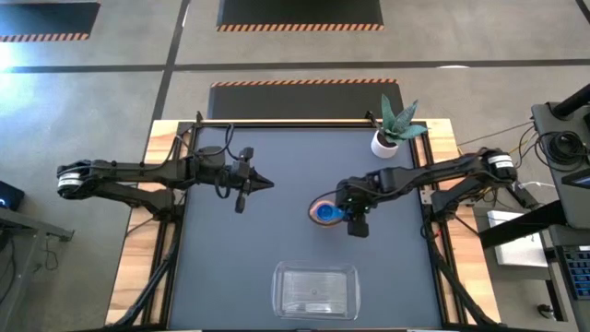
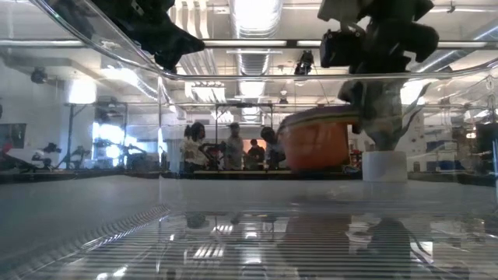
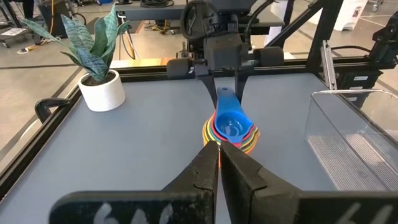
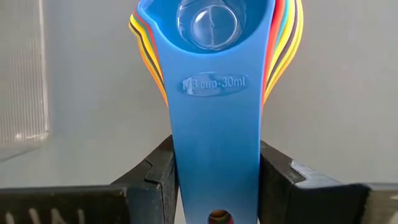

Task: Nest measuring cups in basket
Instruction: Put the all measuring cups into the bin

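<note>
The measuring cups are stacked one inside the other near the middle of the dark table. The blue cup is on top, and red, yellow and orange rims are seen poking out around it. In the high view the stack is seen above the basket, well apart from it. The basket is a clear tub near the front edge of the table, and no cup is seen in it.

The right gripper is placed at the handle end of the stack. In the right wrist view, the blue handle is seen between the 2 dark fingers, and it is pinched from both sides. In the low view the orange cup at the bottom of the stack is seen through the clear basket wall.

The left gripper is held out over the left half of the table, away from the cups. Its 2 fingers are pressed together, and nothing is held in them.

A white pot with a green plant is seen near the far right corner of the table. People are seen far off in the room behind the table.
</note>
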Tool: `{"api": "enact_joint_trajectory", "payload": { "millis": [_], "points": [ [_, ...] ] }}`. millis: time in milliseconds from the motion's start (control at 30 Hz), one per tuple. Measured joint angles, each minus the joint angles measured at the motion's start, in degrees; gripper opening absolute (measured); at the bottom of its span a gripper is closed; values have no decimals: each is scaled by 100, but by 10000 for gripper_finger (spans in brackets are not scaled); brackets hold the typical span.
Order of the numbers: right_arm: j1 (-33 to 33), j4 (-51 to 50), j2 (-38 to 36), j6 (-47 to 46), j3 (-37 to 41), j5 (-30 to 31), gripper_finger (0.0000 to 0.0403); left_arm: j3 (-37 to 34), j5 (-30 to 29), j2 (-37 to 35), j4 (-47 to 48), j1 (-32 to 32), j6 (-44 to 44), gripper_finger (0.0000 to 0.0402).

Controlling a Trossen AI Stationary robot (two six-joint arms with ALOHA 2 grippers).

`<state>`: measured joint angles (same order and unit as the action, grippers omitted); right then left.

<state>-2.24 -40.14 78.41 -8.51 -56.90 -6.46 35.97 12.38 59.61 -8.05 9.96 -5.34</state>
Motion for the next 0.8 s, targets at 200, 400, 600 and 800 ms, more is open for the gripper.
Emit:
{"api": "enact_joint_trajectory", "payload": {
  "millis": [200, 400, 600, 800],
  "points": [
    [-1, -14, -22, -63, 0, 2, 134, 0, 0, 0, 0, 0, 3, 0],
    [-26, -14, 53, -54, 0, 1, 134, 0, 0, 0, 0, 0, 7, 0],
    [-50, 33, -5, -92, 0, 4, 134, 0, 0, 0, -2, 0, 7, 0],
    [-291, 306, -176, -314, 2, -47, 134, 0, 0, 0, -6, -2, 7, 0]
  ]
}}
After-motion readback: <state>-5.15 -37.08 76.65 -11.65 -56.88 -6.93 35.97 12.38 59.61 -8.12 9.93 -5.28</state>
